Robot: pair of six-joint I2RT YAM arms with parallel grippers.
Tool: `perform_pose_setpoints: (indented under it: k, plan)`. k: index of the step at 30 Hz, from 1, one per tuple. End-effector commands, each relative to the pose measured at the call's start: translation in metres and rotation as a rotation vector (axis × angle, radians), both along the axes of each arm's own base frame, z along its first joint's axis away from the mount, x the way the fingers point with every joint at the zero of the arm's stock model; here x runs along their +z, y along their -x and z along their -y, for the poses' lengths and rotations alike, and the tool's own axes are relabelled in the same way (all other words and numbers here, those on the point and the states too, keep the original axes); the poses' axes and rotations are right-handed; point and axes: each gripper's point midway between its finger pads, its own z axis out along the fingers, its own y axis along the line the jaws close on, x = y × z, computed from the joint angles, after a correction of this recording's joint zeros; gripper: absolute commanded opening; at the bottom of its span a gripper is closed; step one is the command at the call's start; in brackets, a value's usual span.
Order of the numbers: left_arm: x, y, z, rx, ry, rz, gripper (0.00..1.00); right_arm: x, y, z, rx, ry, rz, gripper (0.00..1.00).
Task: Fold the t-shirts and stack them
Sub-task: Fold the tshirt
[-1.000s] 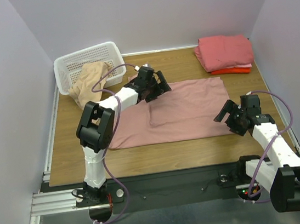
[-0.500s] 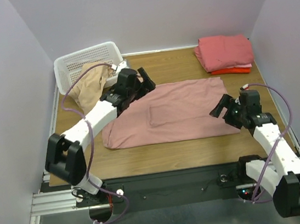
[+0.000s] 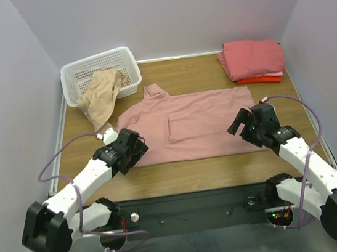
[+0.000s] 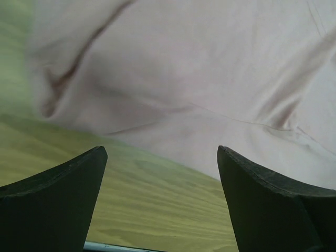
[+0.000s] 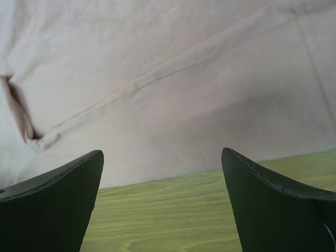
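Two folded shirts at least, a salmon-pink one over an orange-red one, are stacked at 1 o'clock on the table. The dusty-pink shirt is spread flat at the centre, judged only partly folded from a flap laid across its middle. The beige shirt is draped over the rim of the basket at 10 o'clock, unfolded. Roughly half of the work is judged left. The left gripper is held at the pink shirt's 8 o'clock corner and the right gripper at its 4 o'clock corner, both with fingers spread wide and nothing between them. Contact with the cloth cannot be told. The stack's exact count, any chest print and the basket's contents are hidden.
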Motion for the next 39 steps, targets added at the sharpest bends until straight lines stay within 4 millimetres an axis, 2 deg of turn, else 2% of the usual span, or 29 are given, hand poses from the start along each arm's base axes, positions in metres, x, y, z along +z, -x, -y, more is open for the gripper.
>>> perform_pose_setpoints:
  k: [1,6,10,11,12,14,15,16,20,22,24,25,30,39]
  plan:
    - [-0.012,0.027,-0.040,0.200,-0.033,-0.020,0.98,-0.015,0.009,0.025,-0.157,0.052,-0.043,1.00]
    - [-0.021,0.024,-0.060,0.297,-0.012,0.010,0.97,-0.021,0.015,0.031,-0.183,0.071,-0.065,1.00]
    - [-0.030,0.010,-0.083,0.352,-0.059,0.004,0.88,-0.016,0.013,0.038,-0.205,0.094,-0.045,1.00]
    - [-0.032,0.002,-0.090,0.349,-0.060,0.012,0.80,-0.015,0.013,0.039,-0.210,0.098,-0.042,1.00]
    - [-0.041,0.002,-0.092,0.338,-0.072,-0.015,0.73,-0.014,0.012,0.041,-0.216,0.104,-0.039,1.00]
    - [-0.048,-0.003,-0.095,0.327,-0.071,-0.028,0.66,-0.016,0.013,0.043,-0.223,0.111,-0.044,1.00]
    - [-0.050,-0.002,-0.097,0.322,-0.086,-0.055,0.54,-0.016,0.012,0.045,-0.226,0.116,-0.044,1.00]
    - [-0.050,-0.008,-0.097,0.315,-0.094,-0.066,0.49,-0.018,0.013,0.047,-0.235,0.122,-0.049,1.00]
    - [-0.053,-0.014,-0.094,0.303,-0.085,-0.080,0.47,-0.024,0.014,0.056,-0.261,0.133,-0.079,1.00]
    - [-0.052,-0.017,-0.094,0.296,-0.076,-0.068,0.39,-0.025,0.014,0.065,-0.290,0.138,-0.085,1.00]
    - [-0.053,-0.017,-0.092,0.290,-0.062,-0.068,0.22,-0.025,0.014,0.077,-0.332,0.140,-0.086,1.00]
    - [-0.052,-0.019,-0.092,0.284,-0.055,-0.061,0.02,-0.024,0.014,0.082,-0.352,0.138,-0.087,1.00]
    - [-0.050,-0.017,-0.085,0.245,-0.019,-0.050,0.00,-0.026,0.019,0.112,-0.484,0.117,-0.094,1.00]
    - [-0.026,-0.024,-0.065,0.148,0.100,0.108,0.00,-0.048,0.019,0.115,-0.525,0.111,-0.157,0.96]
